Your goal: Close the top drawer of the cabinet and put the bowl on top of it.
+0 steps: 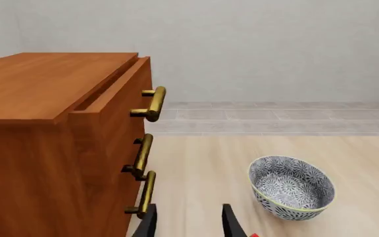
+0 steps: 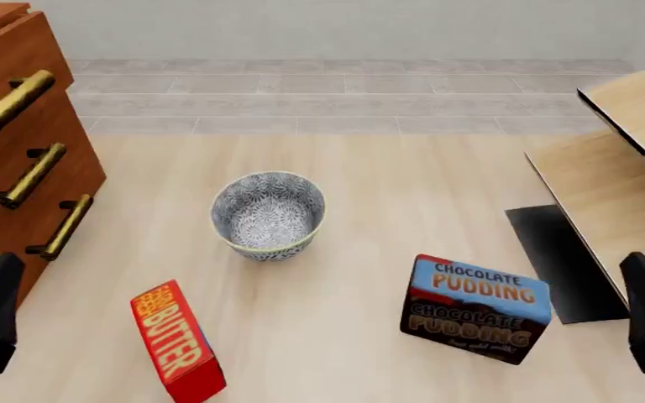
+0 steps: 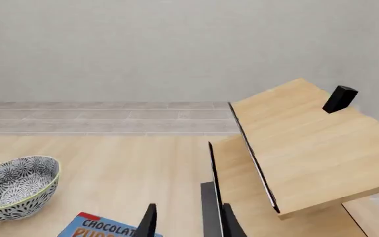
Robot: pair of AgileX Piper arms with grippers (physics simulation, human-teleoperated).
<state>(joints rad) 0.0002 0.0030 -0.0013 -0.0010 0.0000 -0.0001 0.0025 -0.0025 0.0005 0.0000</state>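
Observation:
The reddish-brown cabinet (image 1: 38,143) stands at the table's left. Its top drawer (image 1: 120,96) is pulled out a little, leaving a gap behind its front; the brass handle (image 1: 153,103) juts forward. In the front view the top drawer (image 2: 20,63) shows at the upper left corner. The patterned bowl (image 2: 268,214) sits upright on the table to the right of the cabinet, also visible as the bowl (image 1: 291,187) and the bowl (image 3: 15,187). My left gripper (image 1: 188,224) is open and empty, low in front of the cabinet. Near the pale furniture, my right gripper (image 3: 186,224) is open and empty.
A red butter box (image 2: 177,340) stands in front of the bowl, and a chocolate pudding box (image 2: 474,308) to its right. Pale light-wood furniture (image 2: 625,168) fills the right side, with a small black block (image 3: 339,98) on it. Two lower drawer handles (image 2: 31,176) stick out.

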